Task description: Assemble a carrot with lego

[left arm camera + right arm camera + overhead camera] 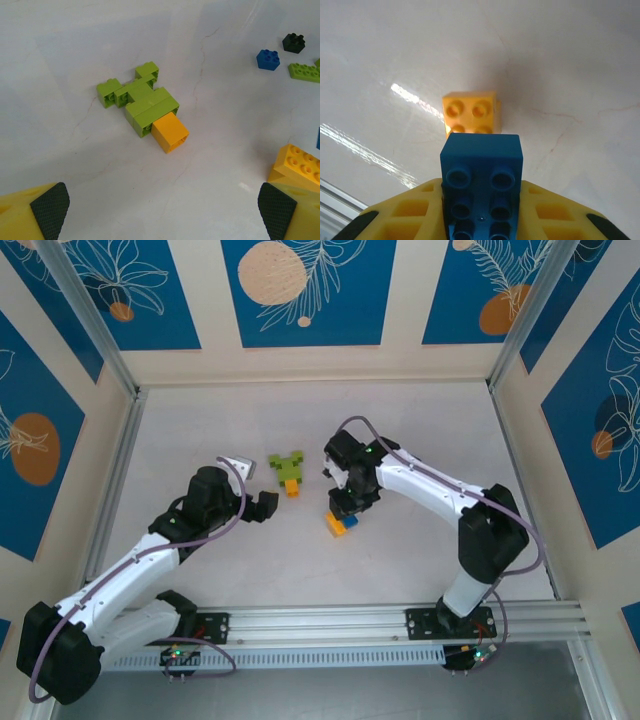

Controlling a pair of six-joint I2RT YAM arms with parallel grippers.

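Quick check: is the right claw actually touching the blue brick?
Touching. The right wrist view shows the blue brick clamped inside the right claw, whose yellow plastic presses against both sides of the brick with no gap.

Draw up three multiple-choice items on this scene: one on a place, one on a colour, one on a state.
1. Where does the green cluster lie?
A. between the two arms
B. against the left wall
C. on the rail
2. What colour is the brick held in the right fingers?
A. black
B. blue
C. green
3. How do the left fingers stand?
A. shut on a brick
B. shut, empty
C. open, empty
Key: 1A, the top view shows it between them; 2B, a blue brick sits between them; 3C, they stand wide apart with nothing between.
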